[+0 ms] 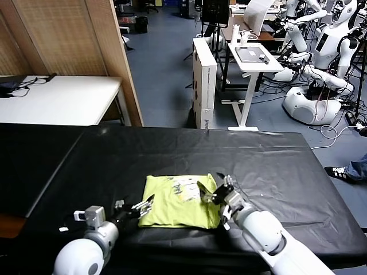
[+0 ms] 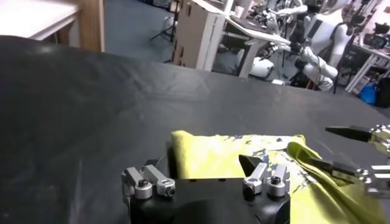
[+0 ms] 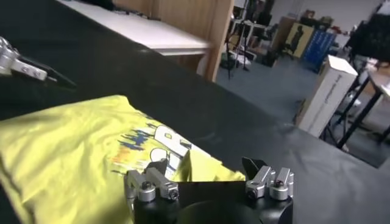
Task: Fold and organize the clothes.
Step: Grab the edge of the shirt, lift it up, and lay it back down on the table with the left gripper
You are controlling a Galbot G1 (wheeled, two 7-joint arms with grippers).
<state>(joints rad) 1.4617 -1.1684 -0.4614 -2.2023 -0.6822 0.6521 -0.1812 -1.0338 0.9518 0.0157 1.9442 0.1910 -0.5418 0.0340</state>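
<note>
Behind the black-draped bench: a lab floor with a white desk, a wooden partition and other robots parked at the far right.

From the head view: T-shirt lying near the front edge of the bench, already folded down to a compact rectangle with the white print uppermost. Left pincer at the shirt's left edge, fingers apart, apparently gripping nothing. Right pincer over the shirt's right edge, fingers likewise apart.

From the left wrist view: yellow-green cloth just ahead of the spread fingers, one layer lapped over another at the far side, the other arm's dark fingertips reaching in beyond it.

From the right wrist view: print facing up, a folded edge directly between the open fingers, nothing clamped.

Judging by this: folding largely done, with a last fold or the tidying step in hand. Next move likely to call for drawing the open right pincer back to the right off the shirt, which stays flat on the smooth cloth.
</note>
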